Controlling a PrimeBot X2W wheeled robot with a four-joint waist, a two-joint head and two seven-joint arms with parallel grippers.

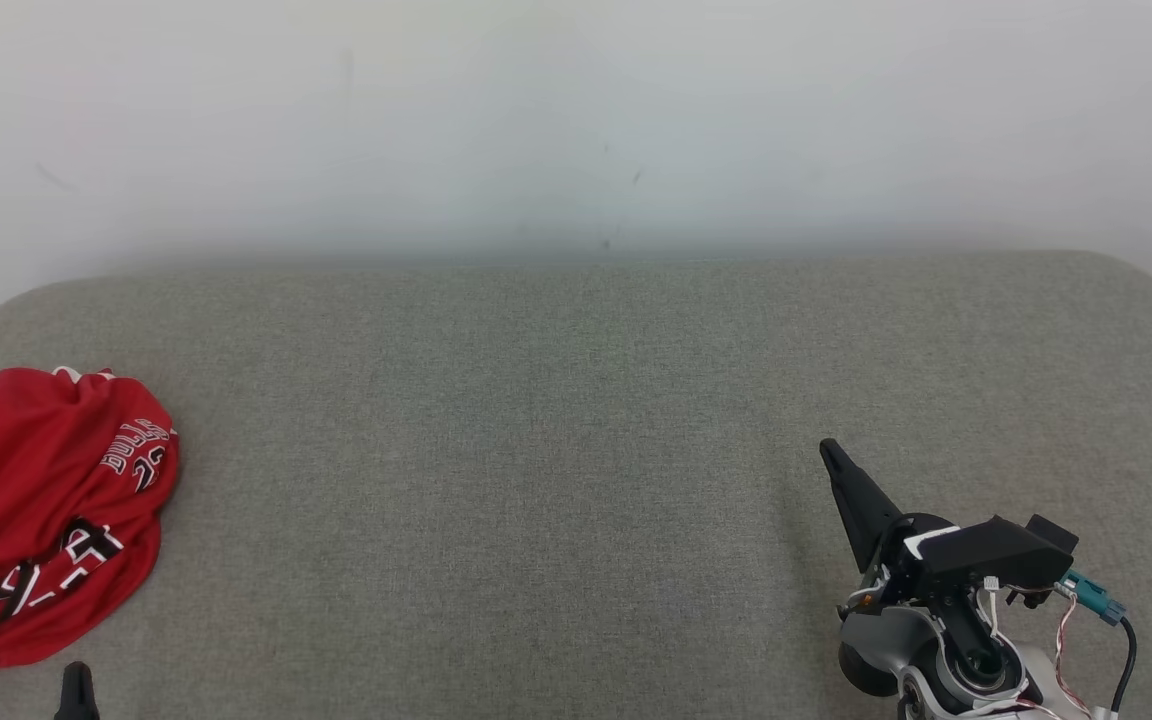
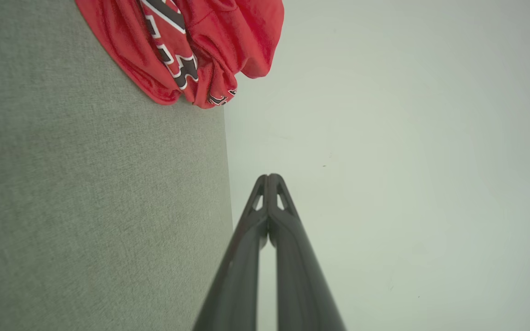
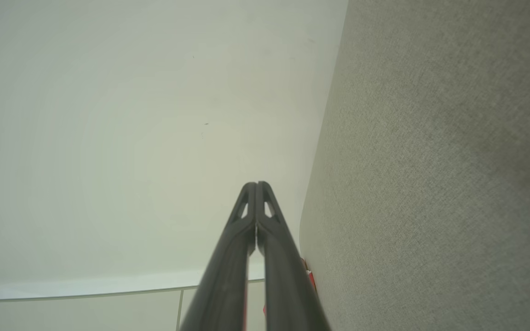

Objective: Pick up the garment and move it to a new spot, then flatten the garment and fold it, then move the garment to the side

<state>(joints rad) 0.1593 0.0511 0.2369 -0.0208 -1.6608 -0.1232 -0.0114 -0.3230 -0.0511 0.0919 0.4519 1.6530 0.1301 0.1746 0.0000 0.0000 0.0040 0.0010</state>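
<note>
Crumpled red basketball jersey with black-and-white lettering lies bunched at far left of grey fabric-covered desk; in left wrist view part of it shows against wall behind desk. Left gripper: fingers pressed together, nothing between them, tip near jersey's near hem, not touching. Right gripper: low at right over bare desk, well apart from jersey, fingers together, empty, pointing up and left. Plain white wall behind desk.
</note>
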